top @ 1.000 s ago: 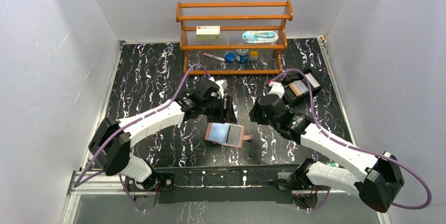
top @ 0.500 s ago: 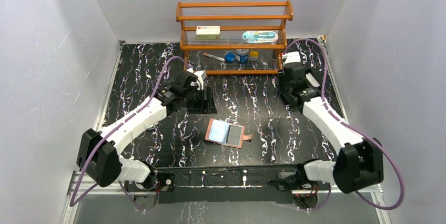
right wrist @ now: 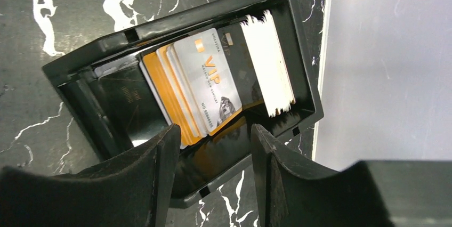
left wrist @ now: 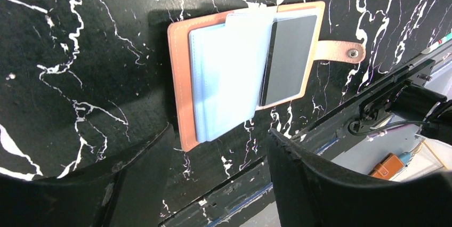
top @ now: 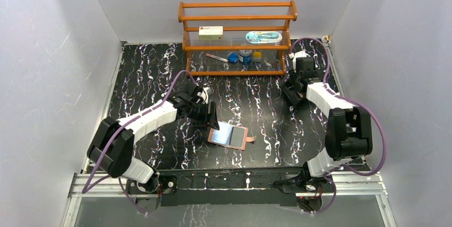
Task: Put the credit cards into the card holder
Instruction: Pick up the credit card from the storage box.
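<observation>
We saw the card holder [top: 230, 135] lying unfolded on the black counter [top: 149, 67], near the middle. Its clear sleeves [left wrist: 224, 72] faced up. Our left hand [left wrist: 218, 136] hung just beside it, spread wide, and held nothing. The credit cards [right wrist: 208, 80] stood leaning in a black tray [right wrist: 176, 22] at the counter's right edge. Our right hand [right wrist: 213, 131] hung over that tray, spread apart, with no card in it.
</observation>
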